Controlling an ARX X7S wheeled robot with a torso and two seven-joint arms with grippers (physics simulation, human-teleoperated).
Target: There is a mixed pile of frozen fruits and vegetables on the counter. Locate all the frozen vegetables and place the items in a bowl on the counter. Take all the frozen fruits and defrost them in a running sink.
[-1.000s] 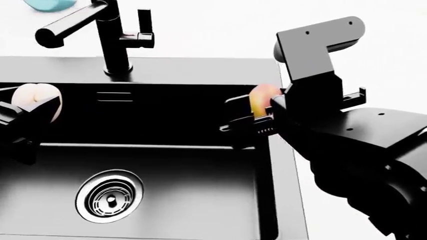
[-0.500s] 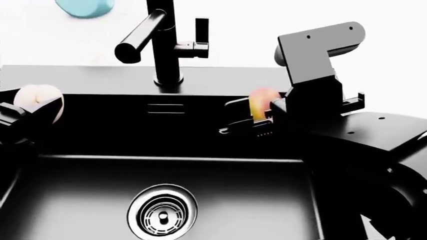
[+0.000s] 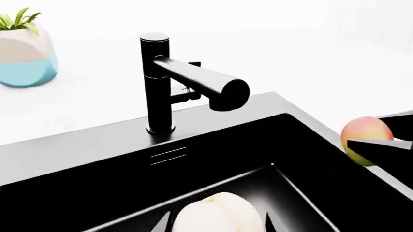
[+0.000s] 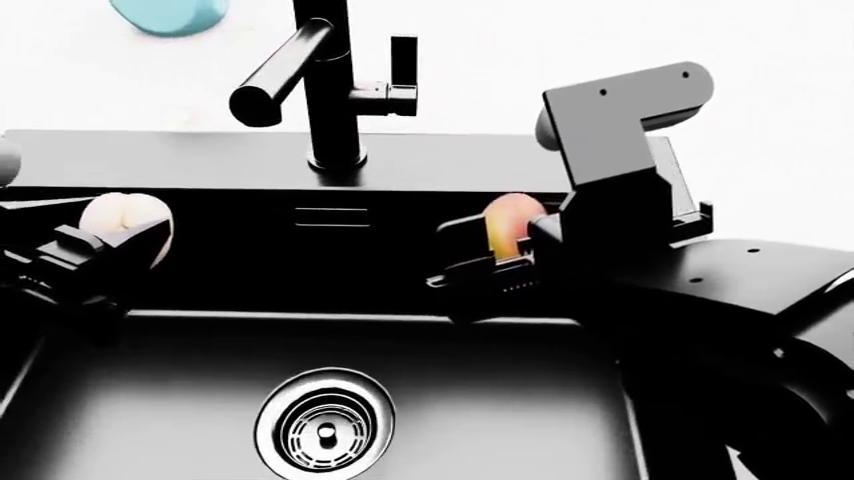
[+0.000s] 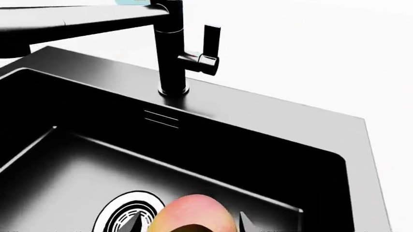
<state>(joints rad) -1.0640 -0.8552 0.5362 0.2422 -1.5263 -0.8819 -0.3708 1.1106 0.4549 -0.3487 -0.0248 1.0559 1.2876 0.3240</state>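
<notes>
Risk as I see it: left tool (image 4: pixel 100 250) pinches the pale fruit (image 4: pixel 123 225), right tool (image 4: pixel 501 262) pinches the mango (image 4: pixel 507 225), both above the sink (image 4: pixel 441 390); dropped, either may bounce against the basin walls, and the tap (image 4: pixel 320 80) looks dry.

Dark, almost black interior on the rectangular basin sink (image 4: pixel 160 400), with a grey steel rim and a round chrome drain (image 4: pixel 324 423) ringed in bright silver. Matte black on the tall tap (image 4: pixel 327 85) and its side lever. Plain white, faintly speckled, on the stone-like counter (image 4: pixel 787 120). Pale whitish-pink on the round fruit (image 4: pixel 123 222); yellow-green with an orange-red blush on the small egg-shaped mango (image 4: pixel 510 226). Black with grey sections on the robot arms. Light blue below and beige above on the small rounded pot (image 3: pixel 24 55), topped with green leaves.
</notes>
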